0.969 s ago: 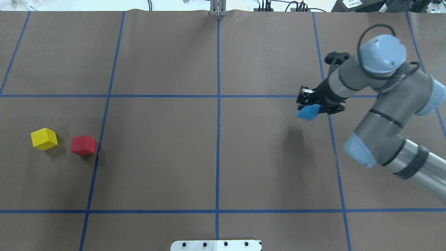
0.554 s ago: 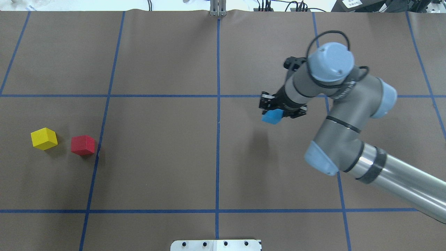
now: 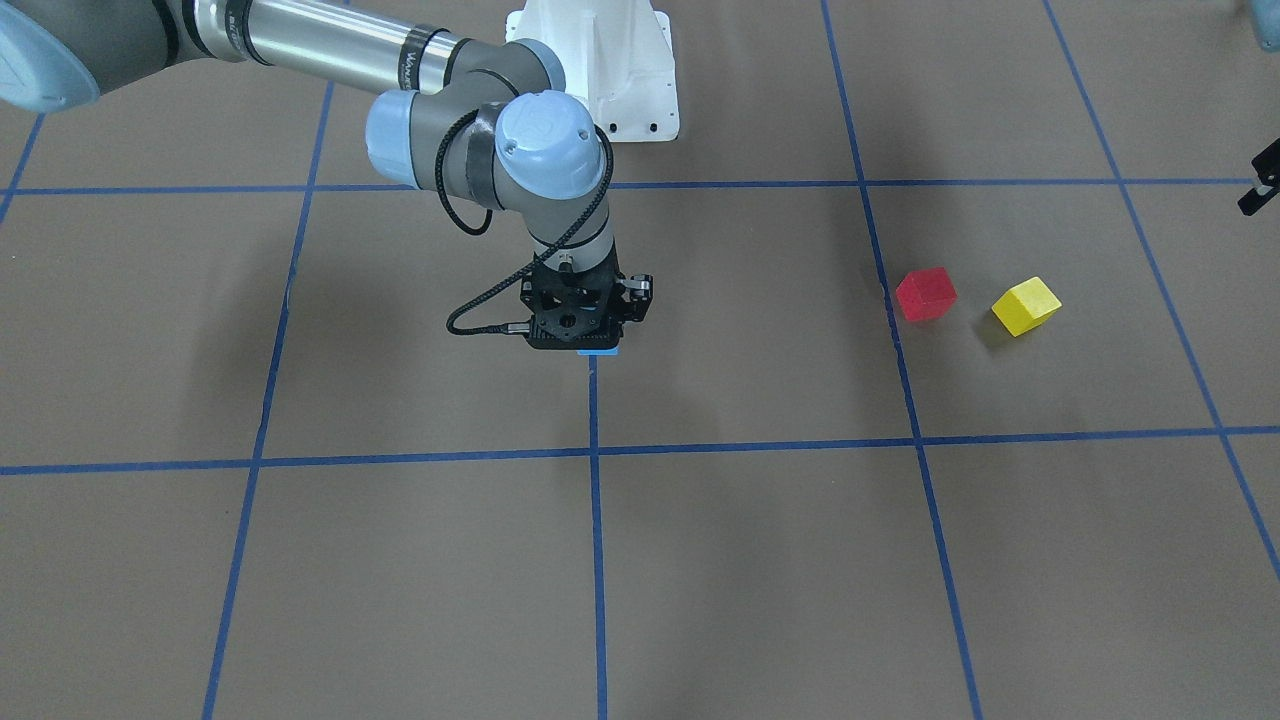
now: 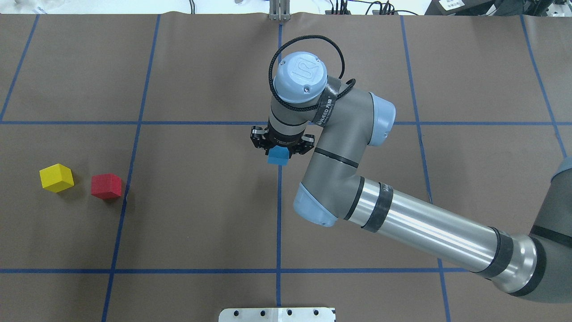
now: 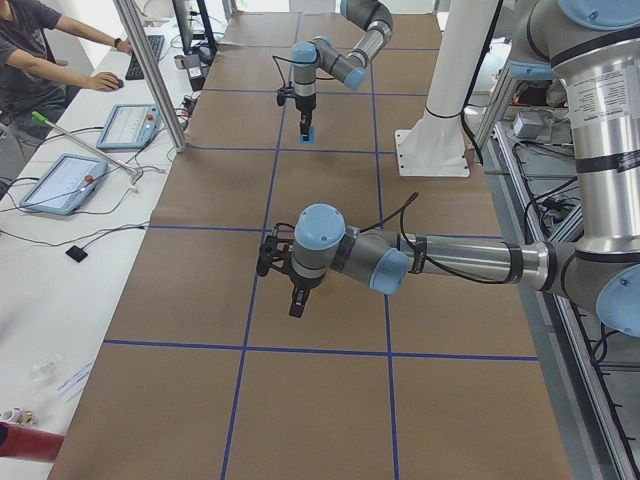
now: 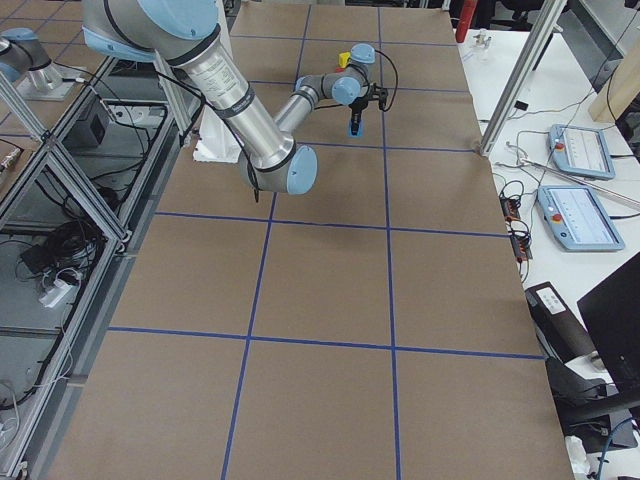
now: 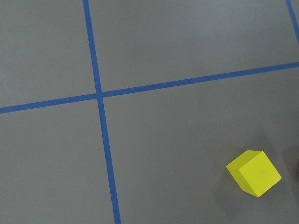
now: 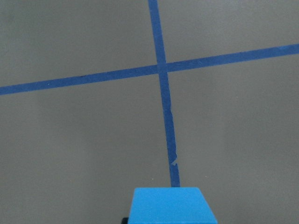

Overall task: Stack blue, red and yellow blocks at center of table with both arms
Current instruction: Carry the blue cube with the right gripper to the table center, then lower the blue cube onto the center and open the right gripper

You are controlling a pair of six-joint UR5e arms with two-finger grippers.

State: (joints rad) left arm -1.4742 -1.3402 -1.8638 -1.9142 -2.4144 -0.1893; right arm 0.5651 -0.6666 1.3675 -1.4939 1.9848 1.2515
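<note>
Table (image 4: pixel 201 223): brown, with a blue tape grid; no stack begun at centre. Right arm (image 4: pixel 424 228) reaches in from its side to the middle tape line, wrist pointing straight down. Left arm (image 5: pixel 450 262) hangs over its own half of the table, and its wrist camera looks down on the yellow block. Right gripper (image 4: pixel 279 151): jaws closed on the blue block (image 4: pixel 278 157), which sits over the centre line, just on the robot's side of the far tape crossing. It looks low, but its underside is still clear of the table. Left gripper (image 5: pixel 297 305): clear of the table; its jaws are wide apart. Red block (image 4: pixel 106 186) and yellow block (image 4: pixel 56 178) lie just beside each other, well out on the left half, apart, untouched, both turned askew to the grid. Step in hand, as I judge it: placing blue as the base. Next move calls for a straight descent until the block seats flat, then a release without dragging it, and a vertical retreat, so the left arm can bring red.
</note>
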